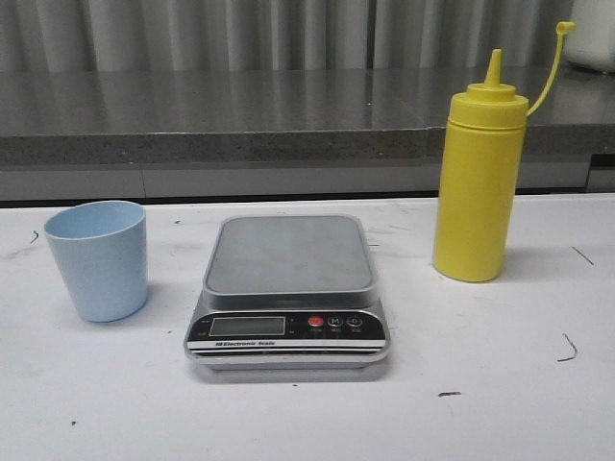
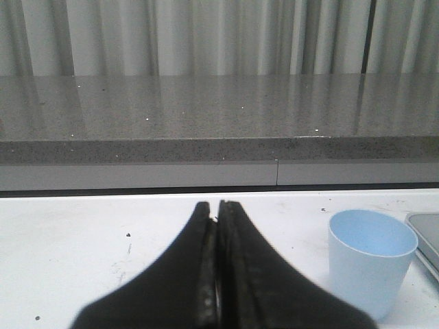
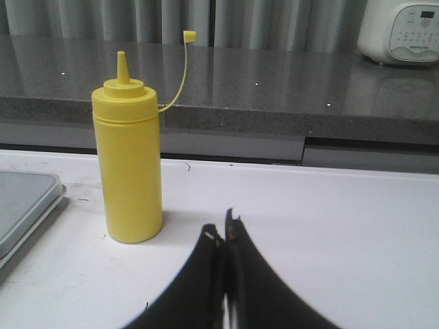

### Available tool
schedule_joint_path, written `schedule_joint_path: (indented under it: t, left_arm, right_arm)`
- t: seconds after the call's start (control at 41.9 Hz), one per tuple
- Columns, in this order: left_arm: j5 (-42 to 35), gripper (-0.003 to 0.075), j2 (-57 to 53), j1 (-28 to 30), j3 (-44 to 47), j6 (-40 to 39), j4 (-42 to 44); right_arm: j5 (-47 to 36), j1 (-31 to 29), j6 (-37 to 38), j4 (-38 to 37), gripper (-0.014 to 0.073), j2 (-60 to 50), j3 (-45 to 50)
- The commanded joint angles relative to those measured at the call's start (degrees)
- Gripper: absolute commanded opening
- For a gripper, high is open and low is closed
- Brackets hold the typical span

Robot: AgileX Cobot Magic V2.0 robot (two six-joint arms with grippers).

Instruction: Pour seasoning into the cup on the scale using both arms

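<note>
Front view: the bottle [image 1: 478, 187] stands upright on the white table [image 1: 500, 403], long axis vertical, nozzle pointing up, cap strap [image 1: 550, 72] arcing up to the right. It stands right of the scale [image 1: 288, 293], apart from it. The cup [image 1: 97, 259] stands mouth-up left of the scale. The scale's front strip reads "Electronic Scale"; its display is blank. Left gripper [image 2: 217, 204] and right gripper [image 3: 223, 229] both have fingers pressed together, holding nothing.
</note>
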Motion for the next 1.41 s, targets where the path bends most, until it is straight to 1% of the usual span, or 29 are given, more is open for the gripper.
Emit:
schedule_joint_path:
  t: [0.0,0.072,0.143,0.31,0.453,0.644,0.716,0.787,1.026,1.24,1.383]
  left_arm:
    - [-6.34,-0.002,-0.89,0.02,1.33,-0.46,-0.58]
    - [-7.49,-0.002,-0.89,0.02,0.6,-0.46,-0.58]
    - [-7.52,-0.002,-0.89,0.02,-1.58,-0.46,-1.3]
    - [-3.3,-0.002,-0.1,0.02,-10.13,-0.46,-1.44]
    - [5.17,-0.002,3.93,0.02,-20.0,-0.46,-1.44]
    - [19.83,-0.002,12.83,0.02,-34.01,-0.46,-1.44]
    - [23.61,-0.002,15.64,0.02,-37.37,-0.46,-1.44]
    - [26.04,-0.002,18.29,0.02,-38.84,-0.46,-1.44]
    - [27.69,-0.002,23.26,0.02,-38.57,-0.46,-1.44]
    - [28.73,-0.002,25.36,0.02,-38.57,-0.46,-1.6]
    - [30.48,-0.0019,26.43,0.02,-38.57,-0.46,-1.92]
  right_arm:
    - [-5.8,0.08,0.0,-0.23,-0.0067,-1.01,-0.37]
    - [-5.39,0.08,0.0,-0.23,-0.0067,-1.01,-1.91]
    - [-2.81,0.08,0.0,-0.23,-0.0067,-1.01,-4.63]
    - [5.01,0.08,-0.06,-0.7,-0.0067,-0.47,-13.63]
    - [10.31,0.08,-0.06,-0.91,-0.0067,3.41,-21.61]
    - [17.29,0.08,-0.06,-0.91,-0.0067,13.36,-31.52]
    - [19.18,0.08,-0.06,-0.92,-0.0067,17.26,-34.17]
    - [20.97,0.08,-0.06,-0.92,-0.0067,20.85,-36.24]
    - [24.06,0.08,-0.06,-0.97,-0.0067,29.95,-36.64]
    - [24.68,0.08,-0.06,-0.97,-0.0067,35.92,-36.64]
    - [26.52,0.08,-0.58,-0.97,-0.0062,39.17,-36.64]
